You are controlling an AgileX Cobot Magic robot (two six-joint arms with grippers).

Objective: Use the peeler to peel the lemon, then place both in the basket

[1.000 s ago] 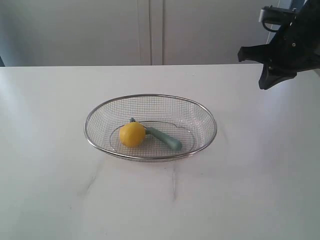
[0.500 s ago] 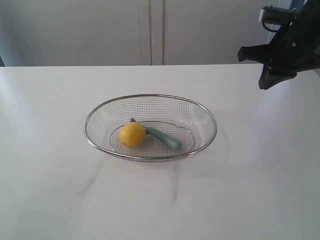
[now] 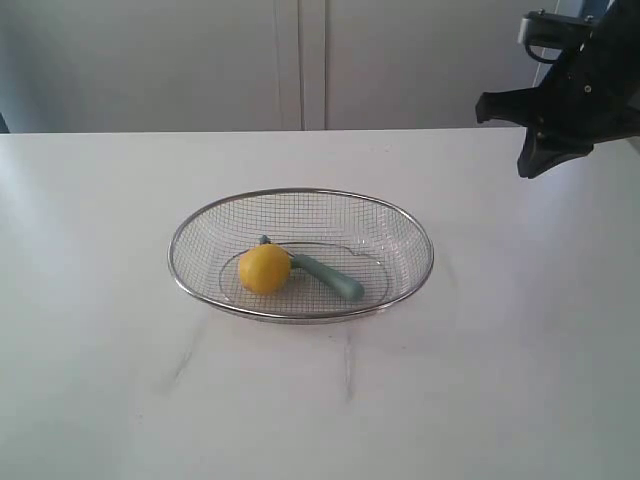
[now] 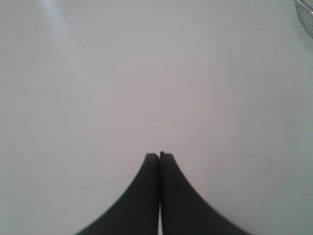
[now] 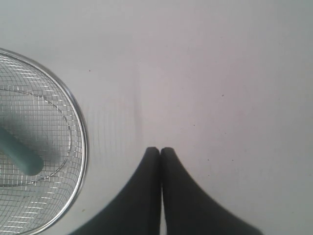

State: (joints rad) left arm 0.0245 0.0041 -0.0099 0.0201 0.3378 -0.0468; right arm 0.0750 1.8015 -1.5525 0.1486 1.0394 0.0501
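Inside the basket (image 3: 300,191), the peeler (image 3: 330,279) touches the lemon (image 3: 264,269), handle on the right arm's (image 3: 570,95) side; both jaws shut tight, empty

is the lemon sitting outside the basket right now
No, the lemon lies inside the basket, next to the peeler.

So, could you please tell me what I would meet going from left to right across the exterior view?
The lemon → peeler handle → robot arm. The basket holds the first two, so it has no single place.
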